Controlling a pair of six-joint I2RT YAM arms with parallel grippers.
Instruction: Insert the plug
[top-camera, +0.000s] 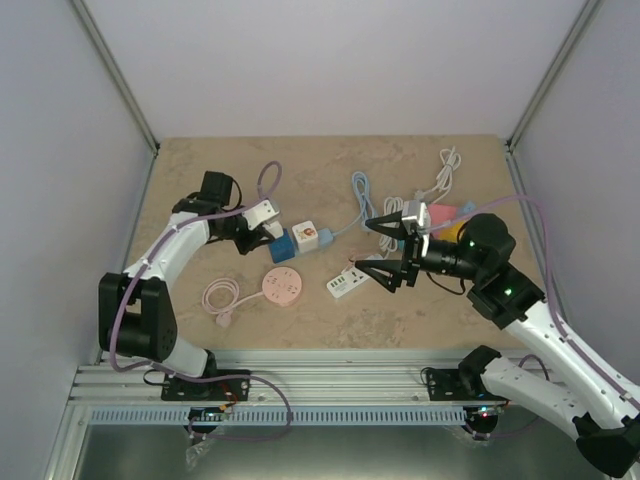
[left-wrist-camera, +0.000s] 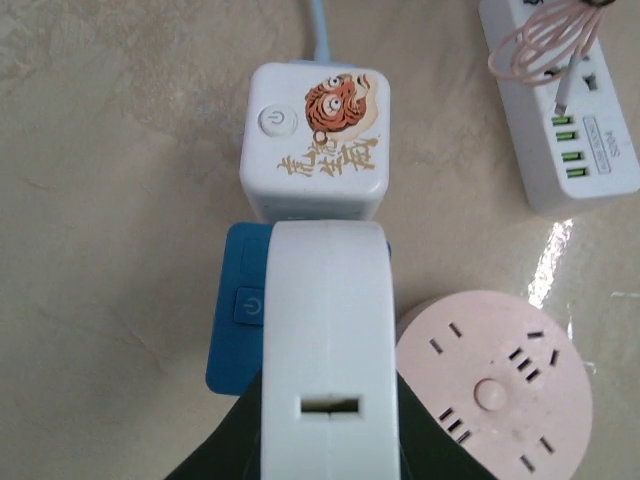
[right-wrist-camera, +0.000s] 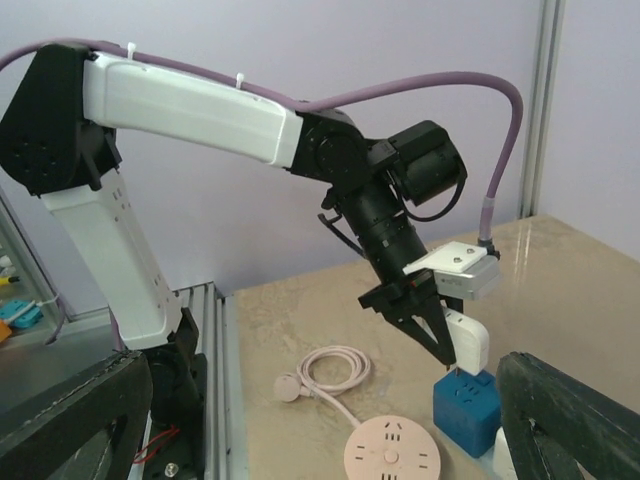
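My left gripper (top-camera: 255, 222) is shut on a white plug adapter (top-camera: 264, 212). It holds the adapter upright over a blue cube socket (top-camera: 283, 246). In the right wrist view the adapter (right-wrist-camera: 467, 341) has its prongs right at the top face of the blue cube (right-wrist-camera: 465, 412). In the left wrist view the adapter (left-wrist-camera: 325, 330) covers most of the cube (left-wrist-camera: 238, 315), with dark fingers (left-wrist-camera: 225, 445) on either side. My right gripper (top-camera: 385, 254) is open and empty. It hovers over the white power strip (top-camera: 346, 283), to the right of the cube.
A white cube socket with a tiger print (top-camera: 310, 235) touches the blue cube's right side. A pink round socket (top-camera: 283, 286) with a coiled cord and plug (top-camera: 222, 319) lies in front. Loose cables (top-camera: 447, 170) and coloured items (top-camera: 450, 218) lie at the back right.
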